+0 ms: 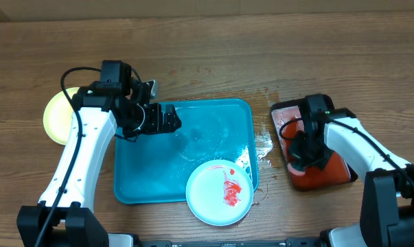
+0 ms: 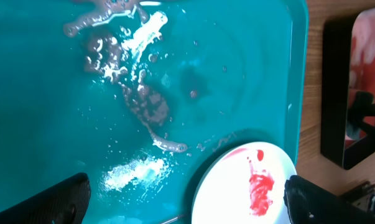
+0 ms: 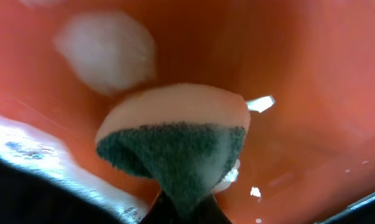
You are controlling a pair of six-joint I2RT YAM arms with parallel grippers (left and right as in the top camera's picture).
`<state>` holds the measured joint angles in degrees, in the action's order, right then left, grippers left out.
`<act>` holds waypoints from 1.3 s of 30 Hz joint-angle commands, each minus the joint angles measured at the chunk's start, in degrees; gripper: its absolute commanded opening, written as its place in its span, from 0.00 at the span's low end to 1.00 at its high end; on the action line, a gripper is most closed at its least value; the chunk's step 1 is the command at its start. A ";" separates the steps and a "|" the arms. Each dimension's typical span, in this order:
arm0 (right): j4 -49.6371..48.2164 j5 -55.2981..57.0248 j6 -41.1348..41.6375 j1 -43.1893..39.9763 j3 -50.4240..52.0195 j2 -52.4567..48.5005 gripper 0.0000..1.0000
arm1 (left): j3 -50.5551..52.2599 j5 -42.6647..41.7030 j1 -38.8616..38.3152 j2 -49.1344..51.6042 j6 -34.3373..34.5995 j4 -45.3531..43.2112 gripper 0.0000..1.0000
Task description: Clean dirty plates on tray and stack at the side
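Note:
A pale blue-white plate with a red sauce smear lies at the near right corner of the turquoise tray. It also shows in the left wrist view, low and right on the wet tray. A pale yellow-green plate lies on the table left of the tray, partly hidden by my left arm. My left gripper hovers open and empty over the tray's far left part. My right gripper is shut on a green-and-white sponge held in the red liquid of the black tray.
Water puddles and reddish smears cover the turquoise tray's floor. Spilled water lies on the wooden table between the two trays. The black tray also shows at the right edge of the left wrist view.

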<state>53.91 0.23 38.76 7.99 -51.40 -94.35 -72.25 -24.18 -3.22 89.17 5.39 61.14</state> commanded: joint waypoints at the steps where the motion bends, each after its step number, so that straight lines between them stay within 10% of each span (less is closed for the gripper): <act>1: -1.81 -0.98 0.96 -1.79 1.53 0.31 0.04 | 0.61 0.15 -0.33 0.76 -1.73 0.22 1.00; 7: -5.73 -1.01 0.63 -7.23 4.44 0.31 0.04 | 0.94 -1.07 -0.35 0.79 -1.57 0.94 1.00; 10: -6.12 -1.01 -1.33 -8.90 4.68 0.33 0.04 | 0.94 -1.14 -0.35 0.79 -1.60 1.55 0.67; 19: -5.62 -1.05 -4.37 -8.96 2.97 0.35 0.04 | 0.94 -0.74 -1.57 0.76 -6.95 4.79 0.78; 25: -4.33 -1.01 -6.21 -8.96 -0.76 0.37 0.04 | 0.94 0.85 -5.64 0.76 -11.17 8.59 0.57; 39: -1.53 -0.98 -6.23 -8.96 -4.98 0.37 0.04 | 13.44 -0.50 -11.50 0.79 2.99 9.90 0.68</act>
<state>52.51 -1.43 32.93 -0.45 -55.37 -93.95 -62.54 -23.81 -14.44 89.38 4.27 71.90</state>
